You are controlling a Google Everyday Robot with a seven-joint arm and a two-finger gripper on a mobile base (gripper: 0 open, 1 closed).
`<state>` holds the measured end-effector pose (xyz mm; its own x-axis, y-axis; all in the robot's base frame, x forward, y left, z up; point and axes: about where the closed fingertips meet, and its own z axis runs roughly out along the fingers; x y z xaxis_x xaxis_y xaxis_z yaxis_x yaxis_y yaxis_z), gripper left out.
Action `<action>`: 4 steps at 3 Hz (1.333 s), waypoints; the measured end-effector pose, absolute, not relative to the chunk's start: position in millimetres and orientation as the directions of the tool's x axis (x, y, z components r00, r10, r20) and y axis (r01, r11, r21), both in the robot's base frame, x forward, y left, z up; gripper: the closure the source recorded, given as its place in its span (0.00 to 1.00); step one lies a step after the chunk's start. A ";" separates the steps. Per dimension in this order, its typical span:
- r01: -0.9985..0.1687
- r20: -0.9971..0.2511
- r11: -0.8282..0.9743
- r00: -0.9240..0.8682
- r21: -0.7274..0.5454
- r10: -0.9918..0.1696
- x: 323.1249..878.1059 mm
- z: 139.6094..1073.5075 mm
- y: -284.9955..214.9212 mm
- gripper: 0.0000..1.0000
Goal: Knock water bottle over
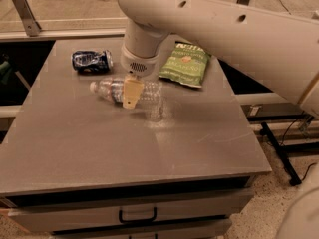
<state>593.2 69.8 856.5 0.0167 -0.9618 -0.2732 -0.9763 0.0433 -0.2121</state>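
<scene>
The water bottle (113, 90) lies on its side on the grey table (99, 148), cap pointing left, clear ribbed body running right toward the table's middle. My gripper (130, 94) hangs from the big white arm directly over the bottle's middle. One tan finger (131, 92) shows in front of the bottle and covers its label.
A crushed dark-blue soda can (90, 61) lies behind the bottle at the back left. A green chip bag (186, 63) lies at the back right, close to the arm. The table has a drawer with a black handle (136, 215) below its front edge.
</scene>
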 end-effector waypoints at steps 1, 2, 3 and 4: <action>-0.977 -0.294 0.027 0.038 -0.212 -0.955 587.6 862.4 76.7 0.00; -0.975 -0.378 0.043 0.045 -0.220 -0.925 583.3 881.7 69.8 0.00; -0.970 -0.486 0.088 0.035 -0.227 -0.873 580.6 907.4 42.9 0.00; -0.961 -0.616 0.120 0.062 -0.251 -0.786 579.5 939.8 2.9 0.00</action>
